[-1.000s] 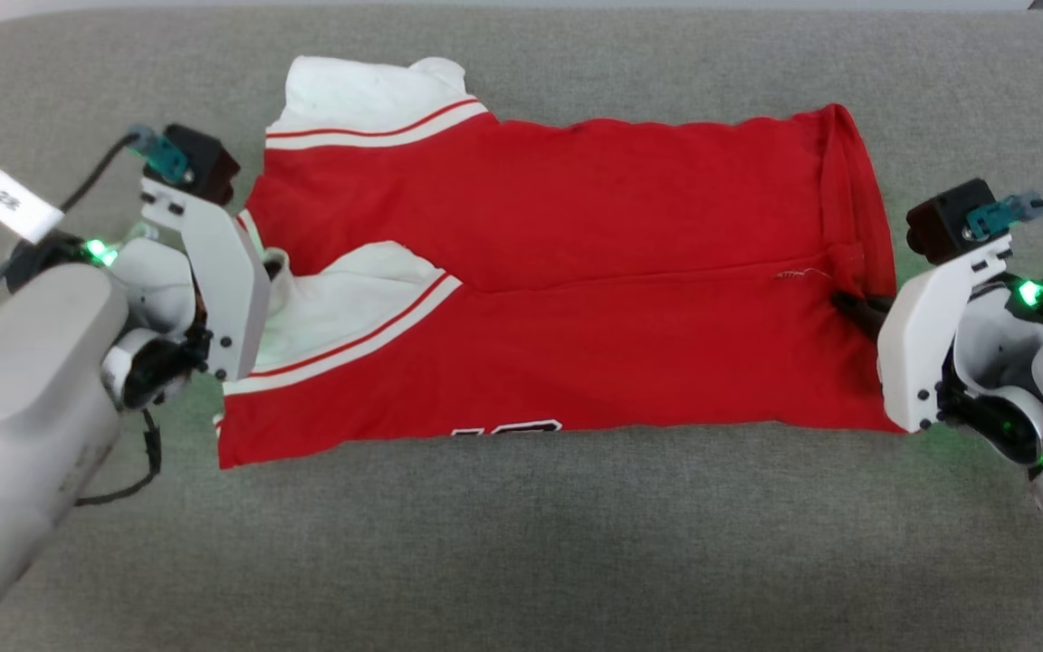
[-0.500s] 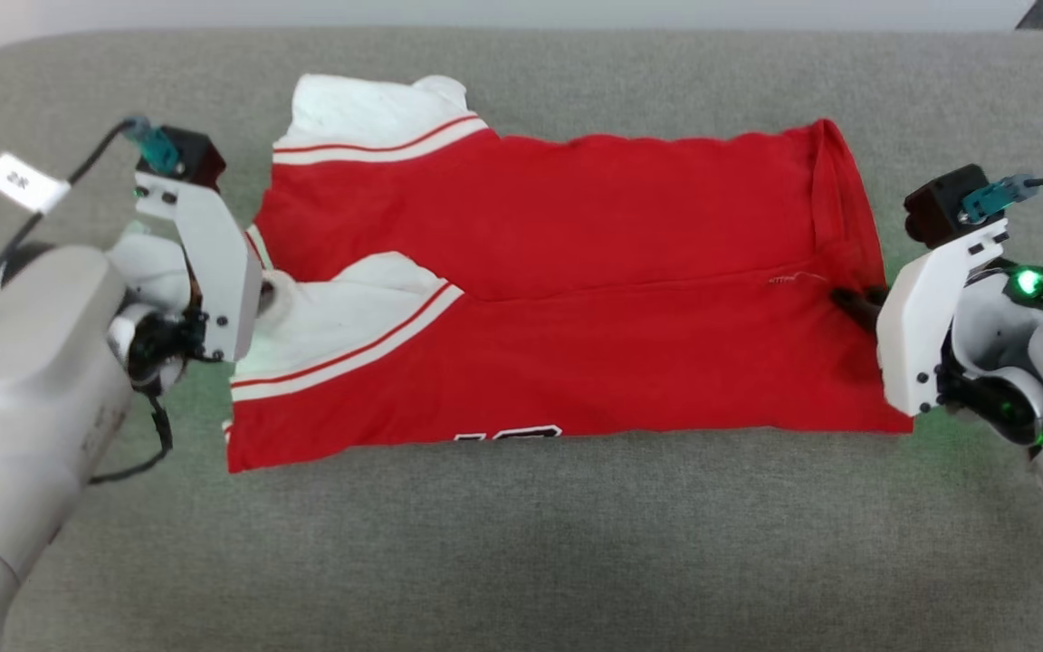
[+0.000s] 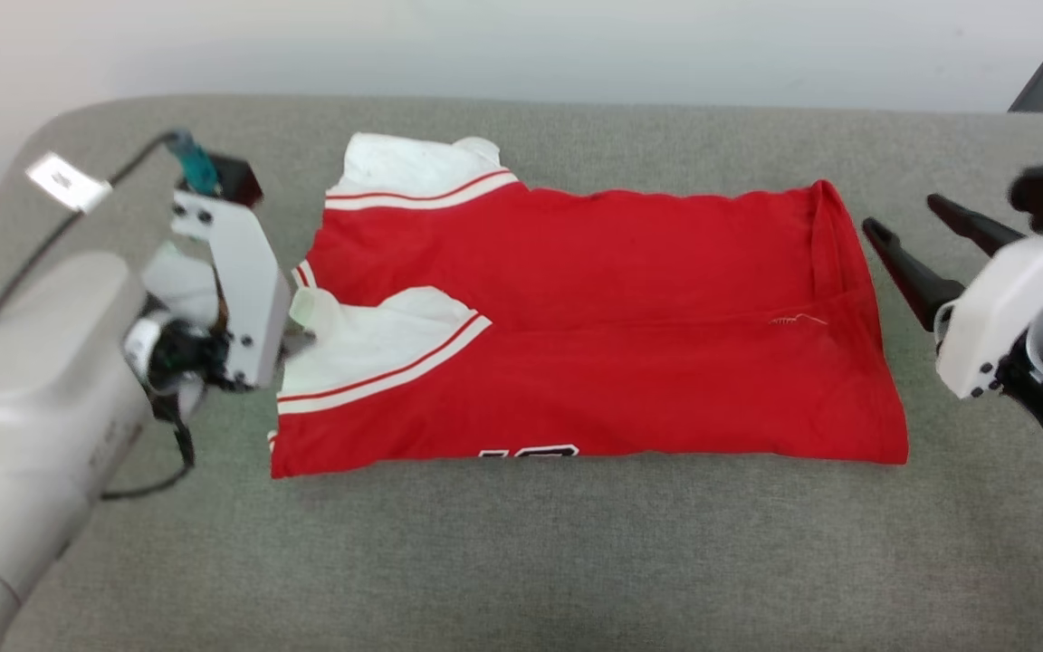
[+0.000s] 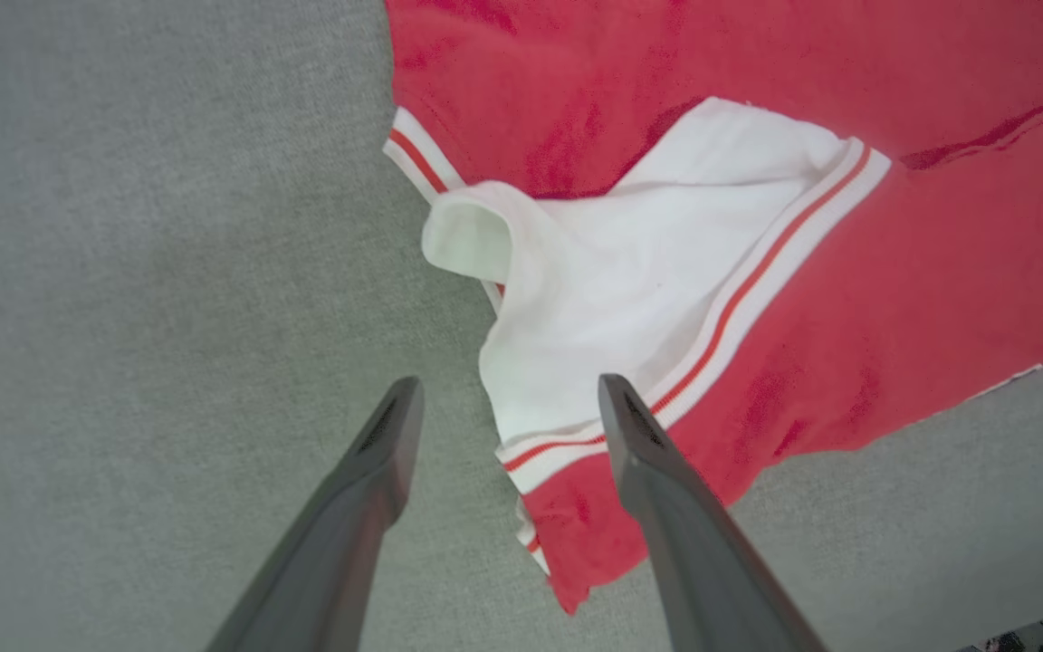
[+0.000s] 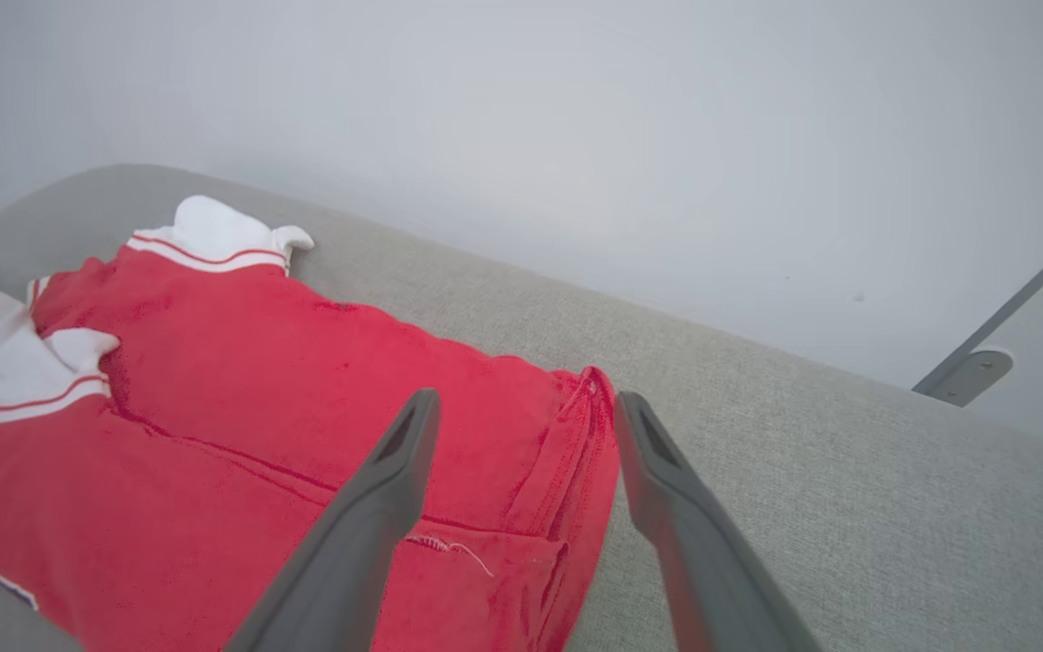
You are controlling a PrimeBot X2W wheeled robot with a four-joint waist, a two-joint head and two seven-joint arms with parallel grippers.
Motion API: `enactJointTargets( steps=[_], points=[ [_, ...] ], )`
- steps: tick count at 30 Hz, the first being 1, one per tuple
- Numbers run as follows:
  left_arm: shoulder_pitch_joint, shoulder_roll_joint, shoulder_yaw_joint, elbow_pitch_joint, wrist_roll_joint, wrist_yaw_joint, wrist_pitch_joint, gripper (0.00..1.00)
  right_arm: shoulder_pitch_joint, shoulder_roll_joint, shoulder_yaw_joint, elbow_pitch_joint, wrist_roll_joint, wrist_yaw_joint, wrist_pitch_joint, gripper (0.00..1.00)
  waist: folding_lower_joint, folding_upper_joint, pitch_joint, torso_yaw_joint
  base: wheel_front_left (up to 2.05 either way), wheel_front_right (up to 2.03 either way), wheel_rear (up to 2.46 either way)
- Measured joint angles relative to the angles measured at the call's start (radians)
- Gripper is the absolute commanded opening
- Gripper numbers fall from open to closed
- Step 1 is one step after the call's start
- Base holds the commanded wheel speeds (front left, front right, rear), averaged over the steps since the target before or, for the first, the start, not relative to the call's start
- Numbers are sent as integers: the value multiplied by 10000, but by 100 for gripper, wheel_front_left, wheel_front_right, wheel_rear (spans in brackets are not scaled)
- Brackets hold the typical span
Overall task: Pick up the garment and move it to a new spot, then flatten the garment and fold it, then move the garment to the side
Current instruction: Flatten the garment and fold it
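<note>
On surface (image 3: 521, 561), garment (image 3: 612, 344) crosswise, hem (image 3: 834, 244) rightward

The left hand (image 4: 510, 385) and right hand (image 3: 902, 211) have opened, letting go of the garment (image 3: 621, 344).

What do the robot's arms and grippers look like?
Pale grey rounded forearms, white wrist plates. The left gripper and right gripper each have two long, dark, tapering fingers. The left wrist carries a black box, teal plug and white-tagged black cable.

The red garment (image 3: 594, 308) lies folded flat, white striped sleeves at its left end.
</note>
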Motion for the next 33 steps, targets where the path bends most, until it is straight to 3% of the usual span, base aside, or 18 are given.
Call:
enactJointTargets(
  steps=[6, 14, 17, 26, 27, 28, 33],
  points=[
    [849, 286, -33, -1129, -543, 757, 892, 100, 1299, 587, -1641, -694, -982, 0, -800, 100, 0, 0, -282, -51, 0, 0, 0],
    [1659, 802, -90, -1914, -846, 1745, 1317, 100, 2816, 1492, -3440, -2044, -1954, 0, -184, 100, 0, 0, -264, -411, 0, 0, 0],
    [1969, 857, -40, -1785, -986, 1941, 1254, 100, 3256, 1810, -3998, -2619, -2215, 0, 178, 100, 0, -1, -196, -541, 0, 0, 0],
    [2268, 658, 286, -838, -1319, 1829, 667, 100, 4354, 2405, -4870, -3908, -2500, 0, 1864, 100, 0, 0, 101, -758, 0, 0, 0],
    [2268, 598, 316, -731, -1379, 1783, 665, 61, 4453, 2416, -4901, -3985, -2499, 0, 2192, 100, 0, 0, 131, -757, 0, 0, 0],
    [2261, 556, 299, -665, -1363, 1674, 654, 0, 4565, 2429, -4916, -4056, -2464, 0, 2499, 100, 0, 0, 156, -750, 0, 0, 0],
    [2142, 322, 351, -318, -1425, 1300, 529, 0, 4777, 2508, -5037, -4146, -2295, 0, 3923, 100, 0, 0, 261, -639, 0, 0, 0]
  ],
)
